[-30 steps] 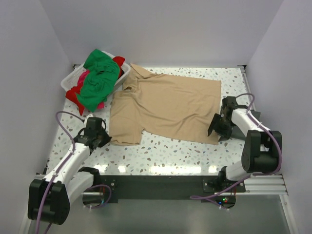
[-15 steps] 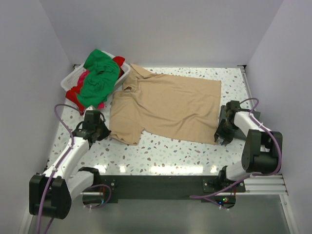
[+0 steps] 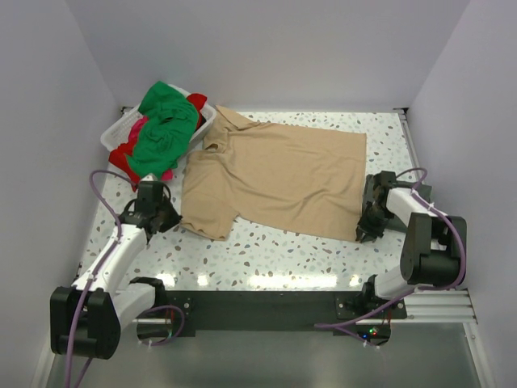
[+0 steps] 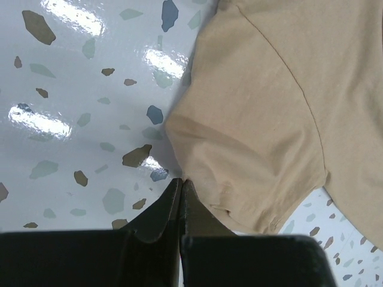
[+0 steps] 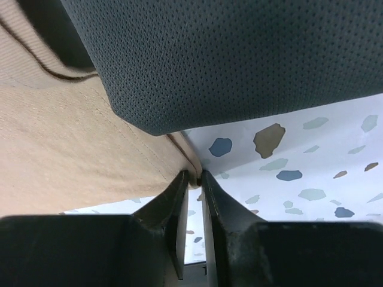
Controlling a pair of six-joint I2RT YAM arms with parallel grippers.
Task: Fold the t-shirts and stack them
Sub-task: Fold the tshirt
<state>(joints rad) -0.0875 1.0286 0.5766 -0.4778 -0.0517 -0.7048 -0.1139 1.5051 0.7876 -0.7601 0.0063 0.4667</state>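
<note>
left gripper point(image 4: 181, 180) clamped on the sleeve edge of the tan t-shirt point(image 3: 275, 174); right gripper point(image 5: 194, 174) pinches its hem corner. Shirt lies spread on the table point(image 3: 283, 246), lightly wrinkled, collar beside the white basket point(image 3: 115, 131).

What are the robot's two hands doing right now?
Left gripper: closed, pinching the tan t-shirt's sleeve.
Right gripper: closed on the same shirt's bottom corner.
</note>
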